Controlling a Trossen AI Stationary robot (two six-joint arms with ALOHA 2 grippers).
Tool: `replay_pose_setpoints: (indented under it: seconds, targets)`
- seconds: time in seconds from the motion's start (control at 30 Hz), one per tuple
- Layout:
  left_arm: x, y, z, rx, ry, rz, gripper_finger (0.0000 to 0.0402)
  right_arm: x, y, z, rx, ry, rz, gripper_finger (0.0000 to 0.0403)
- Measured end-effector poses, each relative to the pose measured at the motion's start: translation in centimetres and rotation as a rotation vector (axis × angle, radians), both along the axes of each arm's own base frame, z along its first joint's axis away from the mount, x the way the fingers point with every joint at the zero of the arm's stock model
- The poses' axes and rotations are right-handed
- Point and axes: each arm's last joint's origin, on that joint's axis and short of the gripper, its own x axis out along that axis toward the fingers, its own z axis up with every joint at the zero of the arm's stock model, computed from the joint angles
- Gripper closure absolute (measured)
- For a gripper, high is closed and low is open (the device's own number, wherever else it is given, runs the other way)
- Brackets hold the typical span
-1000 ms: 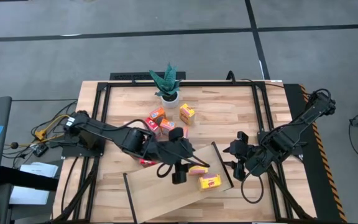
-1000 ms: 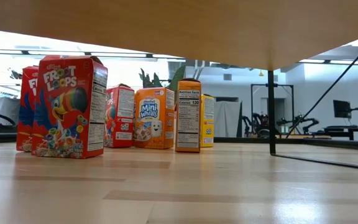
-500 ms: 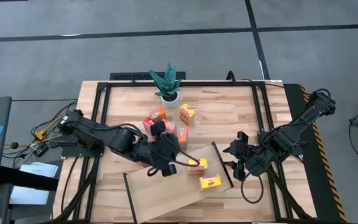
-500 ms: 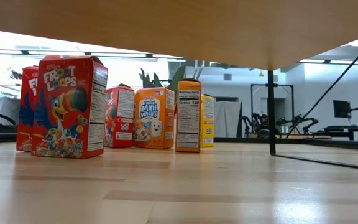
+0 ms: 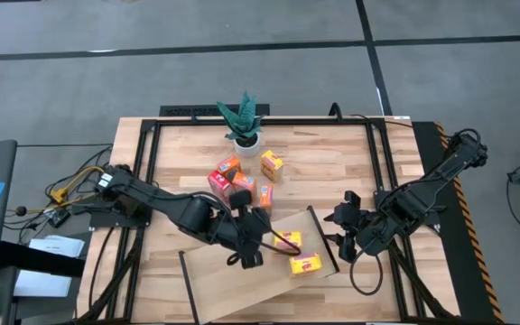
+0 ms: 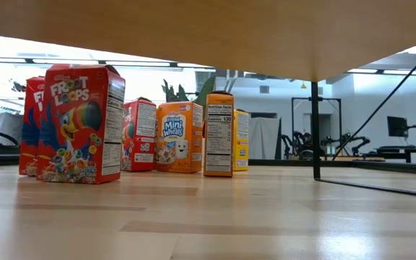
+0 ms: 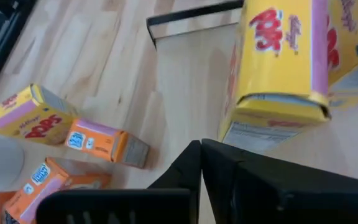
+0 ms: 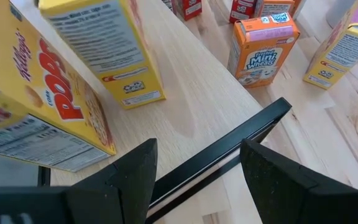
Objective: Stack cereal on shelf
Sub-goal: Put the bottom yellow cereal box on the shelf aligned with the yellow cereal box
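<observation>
The shelf (image 5: pixel 242 280), a light-wood board with black end rails, stands slantwise at the table's near side. Two yellow cereal boxes (image 5: pixel 287 241) (image 5: pixel 305 264) are on it; in the left wrist view the nearer one (image 7: pixel 278 62) stands upright on its end. My left gripper (image 5: pixel 249 257) (image 7: pixel 201 155) is shut over the board, just short of that box and apart from it. My right gripper (image 5: pixel 341 236) (image 8: pixel 197 180) is open at the shelf's right rail (image 8: pixel 229 152), a finger on either side of it. More cereal boxes (image 5: pixel 242 185) stand on the table behind the shelf.
A potted plant (image 5: pixel 244 122) stands at the far middle of the table. Red, orange and yellow boxes (image 6: pixel 78 123) (image 6: pixel 179 137) line up in the low view beyond the shelf's underside (image 6: pixel 208 36) and its black leg (image 6: pixel 315 130). Bare wood lies to the far right.
My left gripper has shut its fingers and drawn back a little toward the table's left, away from the yellow box on the shelf. That box stays standing where it was.
</observation>
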Motion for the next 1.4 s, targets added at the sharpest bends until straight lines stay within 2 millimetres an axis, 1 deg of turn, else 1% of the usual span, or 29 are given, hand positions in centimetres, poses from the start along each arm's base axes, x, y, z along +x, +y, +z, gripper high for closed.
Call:
replay_pose_setpoints:
  seconds: [0.27,0.47,0.83,0.93,1.03,1.1,1.17,1.23,1.33,1.4]
  targets:
    - [0.5,-0.3,0.5,-0.053,-0.067,-0.018,0.0401,0.0,0.0,0.0,0.001,-0.001,0.000,0.0147]
    - [0.5,-0.4,0.5,-0.088,-0.068,-0.016,0.0401,0.0,0.0,0.0,0.005,-0.001,-0.003,0.0147]
    - [0.0,-0.2,0.1,-0.041,-0.008,-0.016,0.0401,0.0,0.0,0.0,0.028,-0.004,-0.023,0.0147]
    - [0.1,-0.4,0.3,-0.065,-0.018,-0.042,0.0401,0.0,0.0,0.0,0.031,-0.005,-0.026,0.0147]
    - [-0.7,-0.8,1.3,-0.080,-0.045,-0.077,0.0401,0.0,0.0,0.0,0.034,-0.004,-0.030,0.0147]
    - [-1.5,-0.9,1.8,-0.056,-0.050,-0.062,0.0402,0.0,0.0,0.0,0.034,-0.004,-0.030,0.0147]
    - [-1.9,-1.0,1.6,-0.019,-0.037,-0.021,0.0401,0.0,0.0,0.0,0.043,-0.006,-0.038,0.0147]
    - [-1.8,-1.3,1.4,0.000,-0.048,0.006,0.0401,0.1,-0.1,0.0,0.056,-0.009,-0.054,0.0147]
    - [-1.6,-1.8,1.2,0.012,-0.073,-0.001,0.0401,0.3,-0.1,0.1,0.075,-0.018,-0.073,0.0147]
    - [-1.4,-2.0,0.4,0.032,-0.088,-0.003,0.0401,0.4,-0.1,0.2,0.092,-0.034,-0.078,0.0147]
